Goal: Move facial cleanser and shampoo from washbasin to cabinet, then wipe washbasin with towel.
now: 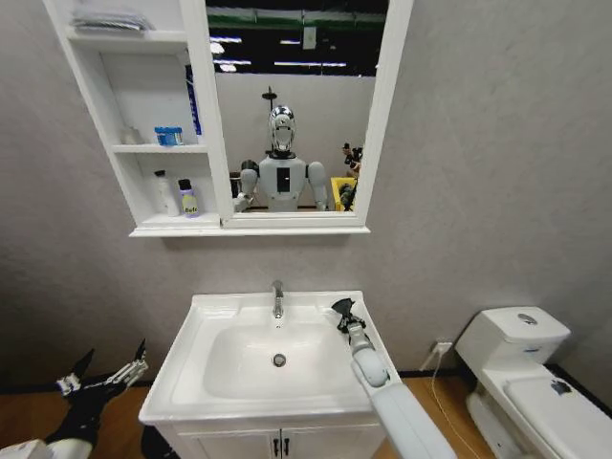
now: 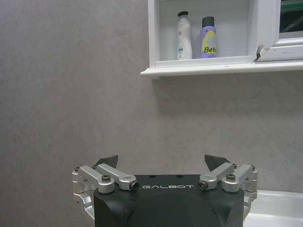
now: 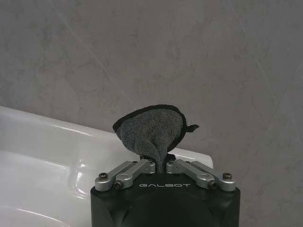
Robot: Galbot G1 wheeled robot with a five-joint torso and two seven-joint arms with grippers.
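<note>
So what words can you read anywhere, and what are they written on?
"GALBOT": on the left gripper body.
"GALBOT": on the right gripper body, which pinches the towel.
"Befe", cut off at the side: on the purple bottle in the cabinet.
White bottle: print too small to read.

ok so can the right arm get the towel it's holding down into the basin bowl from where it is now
Probably yes. The right gripper is shut on the towel at the washbasin back right corner, beside the tap. The bowl beside it lies open, and the left gripper hangs open, off to the basin's left.
</note>
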